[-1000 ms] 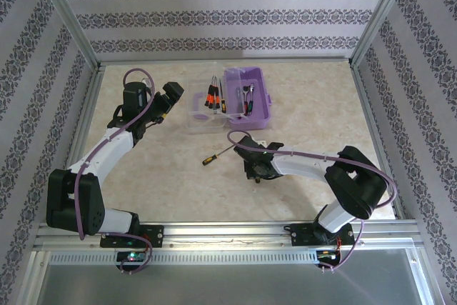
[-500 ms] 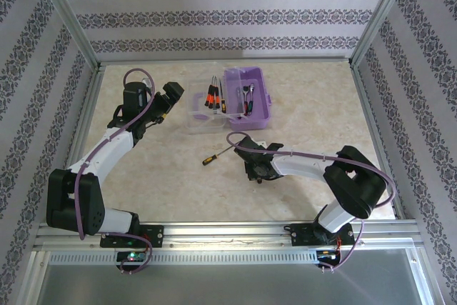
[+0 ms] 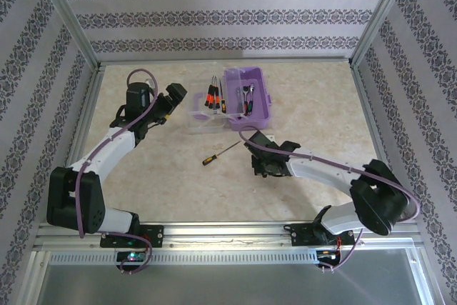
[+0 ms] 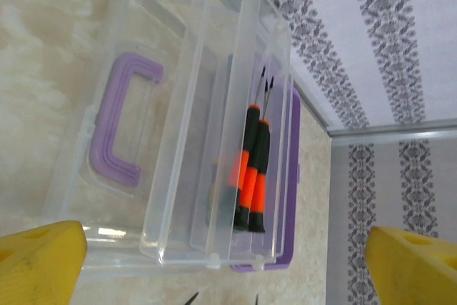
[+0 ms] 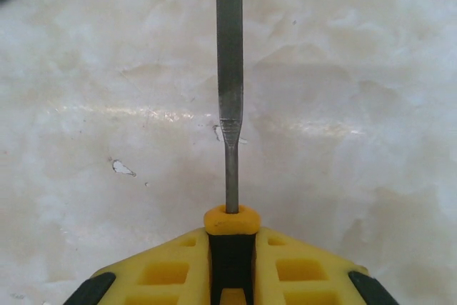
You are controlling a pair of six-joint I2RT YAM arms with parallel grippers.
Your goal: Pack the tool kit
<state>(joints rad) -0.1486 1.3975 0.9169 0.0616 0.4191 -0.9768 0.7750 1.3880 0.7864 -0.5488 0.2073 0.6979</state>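
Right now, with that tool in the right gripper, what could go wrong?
The right gripper pinches the tool by its handle, so the long shaft could pivot or catch the purple box rim. The loose screwdriver beside that arm might get knocked. The open left gripper sits by the clear lid and could nudge it.

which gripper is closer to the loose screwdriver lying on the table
Right. The right gripper sits just right of the loose screwdriver; the left gripper is farther back, at the clear lid.

Orange-handled screwdrivers (image 4: 250, 180) inside the tool kit (image 4: 184, 91)
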